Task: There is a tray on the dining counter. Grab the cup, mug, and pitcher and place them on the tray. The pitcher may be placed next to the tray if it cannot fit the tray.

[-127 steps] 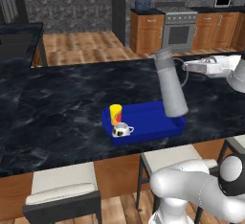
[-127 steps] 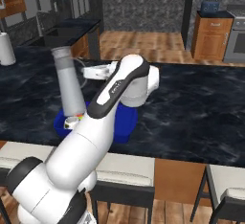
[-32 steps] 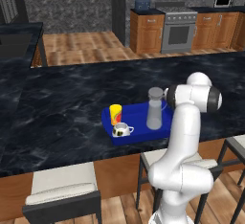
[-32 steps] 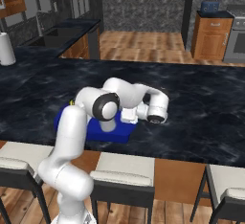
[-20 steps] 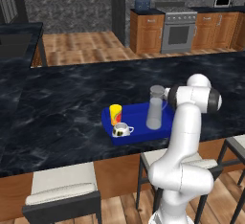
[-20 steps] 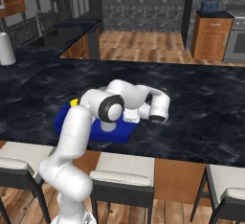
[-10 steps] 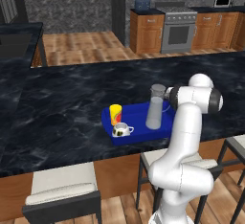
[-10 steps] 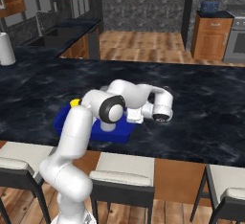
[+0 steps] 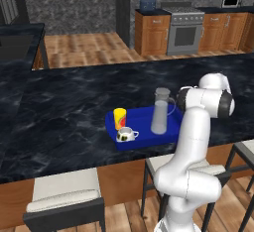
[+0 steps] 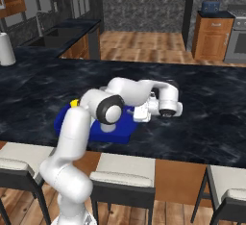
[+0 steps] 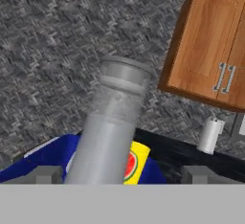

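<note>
The blue tray point(image 9: 141, 141) lies on the dining counter point(image 9: 64, 102) near its front edge. On it stand the yellow cup point(image 9: 119, 118), the white mug point(image 9: 125, 135) and the tall grey pitcher point(image 9: 159, 111), which is upright at the tray's right end. My gripper point(image 9: 174, 102) is level with the pitcher's upper part, just to its right. In the hand view the pitcher point(image 11: 112, 122) rises between the two fingertips point(image 11: 45, 174), with a gap on each side. The gripper point(image 11: 122, 176) is open. The cup point(image 11: 133, 163) and the tray point(image 11: 52, 153) lie behind the pitcher.
Stools point(image 9: 64, 196) stand along the counter's front. A paper towel roll point(image 10: 6, 48) stands on the far counter at the left. A wooden cabinet point(image 11: 210, 50) hangs beyond. My arm arches over the tray point(image 10: 61, 118) in the right base view.
The jaws have spread from nearly shut to wide open and let go of the pitcher, which stays upright on the tray. The hand has drawn slightly back to the right.
</note>
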Motion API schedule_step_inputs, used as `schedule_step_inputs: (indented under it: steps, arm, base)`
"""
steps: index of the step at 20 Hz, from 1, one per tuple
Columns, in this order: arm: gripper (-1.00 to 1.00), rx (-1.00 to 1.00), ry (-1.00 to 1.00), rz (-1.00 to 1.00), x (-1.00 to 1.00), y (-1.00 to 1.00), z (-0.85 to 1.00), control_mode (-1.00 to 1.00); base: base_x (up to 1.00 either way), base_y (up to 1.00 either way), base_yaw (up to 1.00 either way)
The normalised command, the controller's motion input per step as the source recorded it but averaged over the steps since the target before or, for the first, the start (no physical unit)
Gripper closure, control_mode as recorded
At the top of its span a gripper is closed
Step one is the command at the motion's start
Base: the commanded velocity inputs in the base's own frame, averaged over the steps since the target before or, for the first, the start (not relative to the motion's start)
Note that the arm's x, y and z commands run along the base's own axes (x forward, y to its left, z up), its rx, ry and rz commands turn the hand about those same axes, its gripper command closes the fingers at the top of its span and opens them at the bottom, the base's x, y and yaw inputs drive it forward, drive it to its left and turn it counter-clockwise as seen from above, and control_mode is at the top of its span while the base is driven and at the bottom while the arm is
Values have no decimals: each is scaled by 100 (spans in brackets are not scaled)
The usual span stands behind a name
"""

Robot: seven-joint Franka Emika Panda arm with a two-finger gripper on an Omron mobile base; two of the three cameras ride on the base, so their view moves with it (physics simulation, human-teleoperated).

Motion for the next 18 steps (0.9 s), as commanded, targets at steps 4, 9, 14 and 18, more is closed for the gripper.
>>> schedule_step_inputs:
  steps: [4,9,14,18]
  arm:
    - [-100,-22,-4,-16,15,-41,23,-100]
    - [-100,-29,-23,-7,-10,-29,44,-100]
    - [-100,-36,-40,-1,-49,-9,46,-100]
    - [-100,-40,-48,0,-92,0,23,-100]
  base:
    - [0,0,0]
    - [0,0,0]
    - [0,0,0]
    - [0,0,0]
